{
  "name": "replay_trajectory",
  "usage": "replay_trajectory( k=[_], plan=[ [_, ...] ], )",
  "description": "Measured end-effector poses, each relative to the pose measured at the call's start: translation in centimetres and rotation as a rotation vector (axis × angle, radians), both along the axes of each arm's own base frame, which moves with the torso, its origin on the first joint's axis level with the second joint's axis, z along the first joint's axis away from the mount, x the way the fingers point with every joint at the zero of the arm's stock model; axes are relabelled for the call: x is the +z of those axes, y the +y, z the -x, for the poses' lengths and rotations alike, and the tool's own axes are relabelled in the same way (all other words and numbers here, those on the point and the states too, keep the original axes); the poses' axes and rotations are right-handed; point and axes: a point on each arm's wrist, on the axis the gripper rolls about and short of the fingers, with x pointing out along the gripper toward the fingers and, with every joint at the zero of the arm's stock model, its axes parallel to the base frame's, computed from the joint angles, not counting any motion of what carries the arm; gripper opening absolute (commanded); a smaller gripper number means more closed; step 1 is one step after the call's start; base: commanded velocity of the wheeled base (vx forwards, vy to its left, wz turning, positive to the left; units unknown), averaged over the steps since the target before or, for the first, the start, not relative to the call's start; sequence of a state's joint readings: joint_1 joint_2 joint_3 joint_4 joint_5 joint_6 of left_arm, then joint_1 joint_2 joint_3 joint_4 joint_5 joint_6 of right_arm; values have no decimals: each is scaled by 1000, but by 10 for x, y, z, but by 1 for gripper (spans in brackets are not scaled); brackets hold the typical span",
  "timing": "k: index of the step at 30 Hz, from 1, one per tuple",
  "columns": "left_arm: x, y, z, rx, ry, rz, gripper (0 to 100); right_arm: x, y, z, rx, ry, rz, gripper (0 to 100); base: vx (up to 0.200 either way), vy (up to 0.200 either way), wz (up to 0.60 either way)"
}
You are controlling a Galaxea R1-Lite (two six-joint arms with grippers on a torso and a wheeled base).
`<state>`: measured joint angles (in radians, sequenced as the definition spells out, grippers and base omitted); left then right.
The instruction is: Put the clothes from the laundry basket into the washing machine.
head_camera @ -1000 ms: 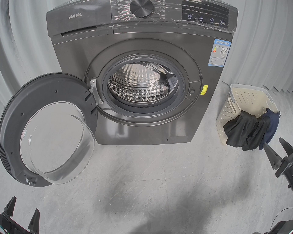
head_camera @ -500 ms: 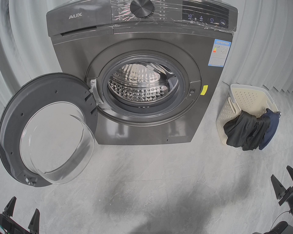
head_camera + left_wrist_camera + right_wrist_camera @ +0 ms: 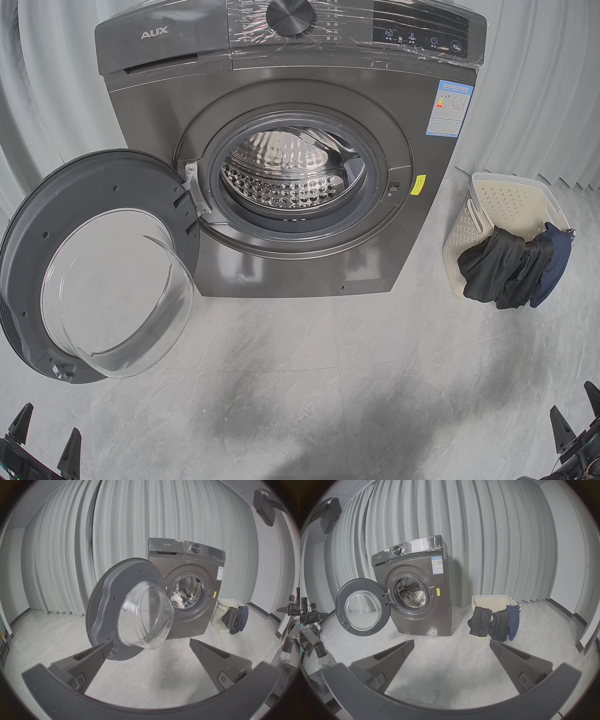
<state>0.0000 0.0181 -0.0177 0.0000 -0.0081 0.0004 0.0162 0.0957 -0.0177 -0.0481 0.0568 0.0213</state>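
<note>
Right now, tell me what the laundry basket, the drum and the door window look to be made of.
Laundry basket: likely moulded plastic, matte cream, with rows of punched holes.
Drum: seemingly stainless steel, shiny, reflective and perforated.
Door window: clear glass or plastic, glossy; the floor shows through, so I cannot tell which.

The washer (image 3: 156,106) is dark metallic grey; its drum (image 3: 287,181) is shiny silver, dotted with rows of holes; the door (image 3: 94,181) is dark grey round clear glass; the label (image 3: 450,107) is blue and white; the sticker (image 3: 417,184) yellow; the basket (image 3: 519,200) at the right is cream, dotted with holes; over it hang black clothes (image 3: 500,269) and a navy garment (image 3: 558,259); the floor (image 3: 312,375) is pale grey, marbled; the curtain (image 3: 544,75) pale grey; the fingers (image 3: 70,447) black.
</note>
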Motion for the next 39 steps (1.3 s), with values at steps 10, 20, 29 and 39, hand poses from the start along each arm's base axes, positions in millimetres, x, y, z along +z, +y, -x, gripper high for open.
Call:
replay_trajectory(
  k=[10, 20, 29, 39],
  plan=[
    [0, 0, 0, 0, 0, 2, 100, -7, -1, 6, -56, -19, 18, 100, 0, 0, 0],
    [0, 0, 0, 0, 0, 2, 100, -7, 0, 7, -36, -35, 24, 100, 0, -120, 0],
    [0, 0, 0, 1, 0, 7, 100, -7, 0, 7, -34, -35, 24, 100, 0, -200, 0],
    [0, 0, 0, 1, 1, 10, 100, -7, 0, 7, -35, -35, 22, 100, 0, -180, 0]
  ],
)
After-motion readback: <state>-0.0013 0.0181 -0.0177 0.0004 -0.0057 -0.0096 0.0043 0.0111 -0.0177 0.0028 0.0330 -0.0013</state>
